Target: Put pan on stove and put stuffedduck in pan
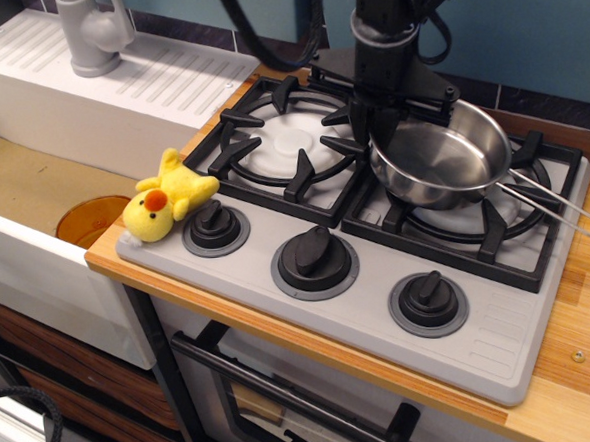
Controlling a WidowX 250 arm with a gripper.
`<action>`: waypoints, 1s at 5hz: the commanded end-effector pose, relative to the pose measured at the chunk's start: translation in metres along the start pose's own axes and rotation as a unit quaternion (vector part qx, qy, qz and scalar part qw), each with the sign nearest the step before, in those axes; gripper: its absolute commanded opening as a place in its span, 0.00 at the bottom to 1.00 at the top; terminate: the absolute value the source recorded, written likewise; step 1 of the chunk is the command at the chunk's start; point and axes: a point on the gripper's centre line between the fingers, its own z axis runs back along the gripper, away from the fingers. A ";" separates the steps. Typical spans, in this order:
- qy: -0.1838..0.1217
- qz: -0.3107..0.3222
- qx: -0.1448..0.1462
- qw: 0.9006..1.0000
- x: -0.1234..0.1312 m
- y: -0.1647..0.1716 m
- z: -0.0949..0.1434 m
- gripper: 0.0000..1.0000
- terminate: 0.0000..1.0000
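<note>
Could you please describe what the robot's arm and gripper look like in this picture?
The arm is black throughout, ending in a boxy, roughly cylindrical wrist section. Thick black cables loop beside it against the blue wall. The gripper is matte black with short angular fingers on a flat crossbar. No markings are legible.

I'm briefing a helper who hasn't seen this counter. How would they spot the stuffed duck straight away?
Start at the grey stove on the wooden counter. Go to its front left corner, next to the leftmost black knob. The stuffed duck lies there, the only soft yellow thing, with an orange-red beak.
</note>
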 end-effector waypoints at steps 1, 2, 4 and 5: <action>-0.019 -0.012 0.019 1.000 0.026 0.025 0.065 0.00 0.00; -0.004 -0.023 0.026 0.999 0.031 0.043 0.073 0.00 0.00; -0.008 -0.037 0.032 0.999 0.047 0.089 0.057 0.00 0.00; -0.013 -0.035 0.040 0.999 0.047 0.108 0.049 0.00 0.00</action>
